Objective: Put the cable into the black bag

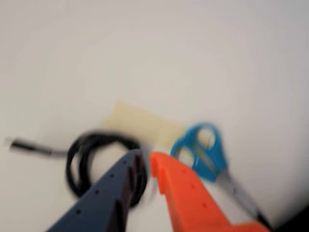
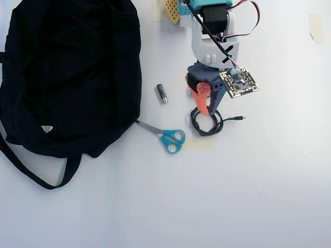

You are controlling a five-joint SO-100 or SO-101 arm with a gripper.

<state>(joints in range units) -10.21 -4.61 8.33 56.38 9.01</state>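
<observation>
Wrist view, gripper (image 1: 146,159) over cable (image 1: 87,162)

The black bag (image 2: 72,72) is plain black with a small white tag, and the cable (image 2: 207,124) is black too — both lie on a white surface (image 2: 232,196). The scissors (image 2: 168,137) have bright blue handles and grey metal blades, and under them is a pale yellow piece of tape (image 1: 140,123). The end effector (image 2: 208,107) has one orange finger and one dark blue finger — the small battery (image 2: 162,93) is dark grey.
</observation>
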